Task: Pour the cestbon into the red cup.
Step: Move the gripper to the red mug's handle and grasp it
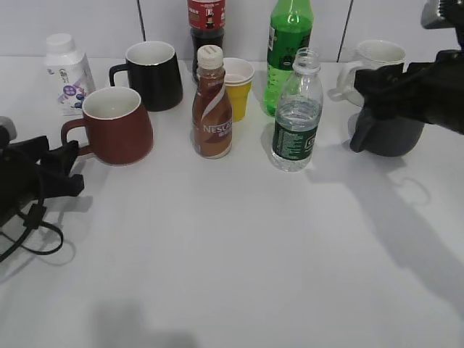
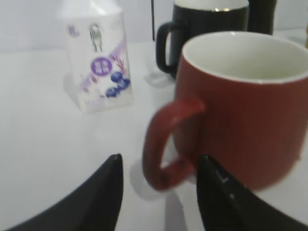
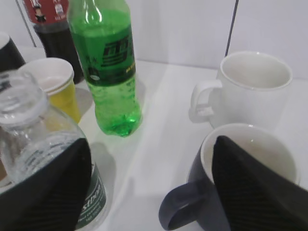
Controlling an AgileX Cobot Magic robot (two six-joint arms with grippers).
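Bright, even indoor light from above fills all three views. In the exterior view the white table (image 1: 239,246) is nearly washed out, and soft grey shadows of the arms fall across it toward the lower right and lower left. The cestbon (image 1: 297,112) shows small glints. The left wrist view is soft, with the red cup (image 2: 240,106) blurred and the milk bottle (image 2: 98,57) overexposed. In the right wrist view the green bottle (image 3: 108,62) glows, and the near fingers (image 3: 250,192) are out of focus.

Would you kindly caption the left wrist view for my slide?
Open left gripper flanks the red cup handle; black mug and white bottle stand behind.
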